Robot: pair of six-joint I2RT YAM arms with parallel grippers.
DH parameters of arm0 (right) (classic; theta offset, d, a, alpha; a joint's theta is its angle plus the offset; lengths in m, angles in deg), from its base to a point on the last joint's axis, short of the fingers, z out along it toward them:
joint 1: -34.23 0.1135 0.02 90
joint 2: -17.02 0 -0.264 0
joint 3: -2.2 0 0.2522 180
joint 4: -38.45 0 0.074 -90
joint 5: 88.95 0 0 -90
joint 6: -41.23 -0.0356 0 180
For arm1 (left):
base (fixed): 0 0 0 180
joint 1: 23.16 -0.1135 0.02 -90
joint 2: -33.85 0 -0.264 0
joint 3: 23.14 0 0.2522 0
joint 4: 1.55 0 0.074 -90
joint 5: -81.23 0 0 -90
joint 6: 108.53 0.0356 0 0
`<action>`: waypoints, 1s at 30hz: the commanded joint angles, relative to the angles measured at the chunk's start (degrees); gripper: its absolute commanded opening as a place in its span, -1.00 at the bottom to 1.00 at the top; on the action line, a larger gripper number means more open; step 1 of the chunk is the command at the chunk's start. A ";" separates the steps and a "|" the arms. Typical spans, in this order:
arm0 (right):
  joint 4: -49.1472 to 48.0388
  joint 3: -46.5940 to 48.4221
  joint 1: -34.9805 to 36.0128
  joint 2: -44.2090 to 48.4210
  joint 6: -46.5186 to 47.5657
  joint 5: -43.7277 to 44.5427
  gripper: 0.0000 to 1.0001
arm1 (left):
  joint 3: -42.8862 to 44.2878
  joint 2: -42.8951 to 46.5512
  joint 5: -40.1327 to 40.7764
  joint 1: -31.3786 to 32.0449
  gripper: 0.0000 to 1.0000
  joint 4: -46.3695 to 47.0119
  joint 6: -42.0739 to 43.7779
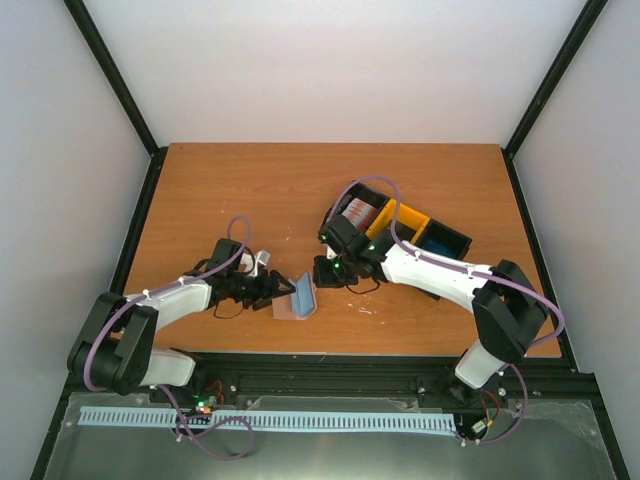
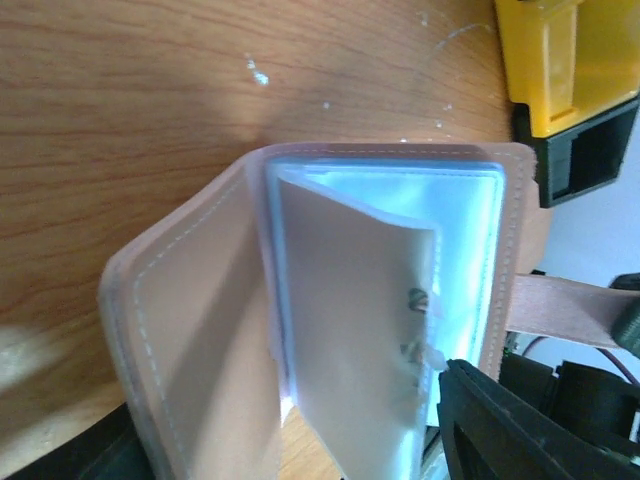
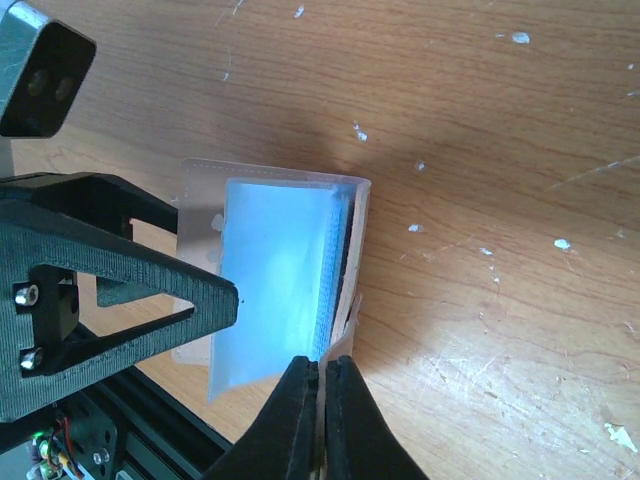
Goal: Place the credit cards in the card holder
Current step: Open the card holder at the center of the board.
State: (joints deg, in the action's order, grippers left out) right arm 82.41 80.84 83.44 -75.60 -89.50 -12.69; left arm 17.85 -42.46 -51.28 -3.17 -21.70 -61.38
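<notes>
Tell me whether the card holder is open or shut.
Open. The card holder has its tan covers spread apart, with the clear pockets fanned out between them; the right gripper pinches its edge.

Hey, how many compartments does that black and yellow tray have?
3, in a row: left compartment holding red cards, middle compartment yellow inside, right compartment showing something blue.

Tan card holder [image 2: 190, 330], pale-blue pockets [image 2: 460, 240], black-yellow tray [image 2: 550, 60].

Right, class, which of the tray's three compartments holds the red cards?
The left-end compartment in the overhead view: red cards lie in it, while the middle compartment is yellow, the right-end compartment blue.
</notes>
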 commanded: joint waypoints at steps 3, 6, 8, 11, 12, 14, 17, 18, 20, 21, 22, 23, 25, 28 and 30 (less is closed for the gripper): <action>1.80 -0.70 0.18 1.30 0.73 3.57 -0.88 | 2.96 -0.84 3.04 0.29 0.14 -5.02 2.99; 4.53 -0.65 0.17 0.66 0.74 8.22 -0.66 | 3.01 -0.93 2.74 0.27 -0.10 -4.84 3.04; 6.16 -0.11 0.26 0.54 1.00 10.73 -0.52 | 3.09 -0.94 2.40 0.31 -0.30 -4.71 3.04; 8.89 1.78 0.57 0.75 1.11 14.39 -0.24 | 3.18 -0.85 1.85 0.31 -0.59 -4.44 3.19; 9.52 2.71 0.80 0.91 1.26 15.53 -0.16 | 3.23 -0.78 1.74 0.29 -0.67 -4.42 3.21; 10.35 4.07 1.41 1.20 1.71 17.35 -0.09 | 3.35 -0.81 1.71 0.30 -0.73 -4.42 3.30; 11.02 5.72 2.62 0.32 2.75 18.12 -0.08 | 3.37 -1.10 2.00 0.29 -0.73 -4.63 3.39; 10.84 5.99 3.15 -0.50 3.30 17.36 -0.09 | 3.41 -1.23 2.29 0.31 -0.71 -4.78 3.40; 10.43 6.73 4.29 -2.25 4.54 15.65 -0.12 | 3.53 -1.29 3.58 0.29 -0.63 -5.63 3.58; 10.41 7.19 4.93 -3.34 4.92 15.01 -0.12 | 3.61 -1.24 4.49 0.30 -0.60 -6.29 3.63; 10.33 7.85 5.64 -4.47 5.33 14.42 -0.13 | 3.66 -1.19 5.46 0.30 -0.56 -7.01 3.65; 10.28 8.54 6.44 -5.72 5.75 14.02 -0.13 | 3.78 -0.92 6.70 0.31 -0.53 -7.76 3.57; 9.65 10.07 7.73 -8.07 6.09 12.97 -0.13 | 3.88 -0.53 8.49 0.31 -0.44 -9.04 3.43; 8.49 11.70 8.88 -11.51 6.39 11.63 -0.12 | 3.85 0.73 10.44 0.31 -0.31 -10.62 3.05; 8.31 12.76 9.31 -13.59 6.75 11.45 -0.11 | 3.80 1.91 12.08 0.31 -0.24 -12.00 2.49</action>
State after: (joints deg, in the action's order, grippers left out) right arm 91.46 90.74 91.64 -85.94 -84.23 -0.10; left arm 19.53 -42.94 -43.41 -3.17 -30.03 -58.54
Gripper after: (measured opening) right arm 0.440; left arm 0.361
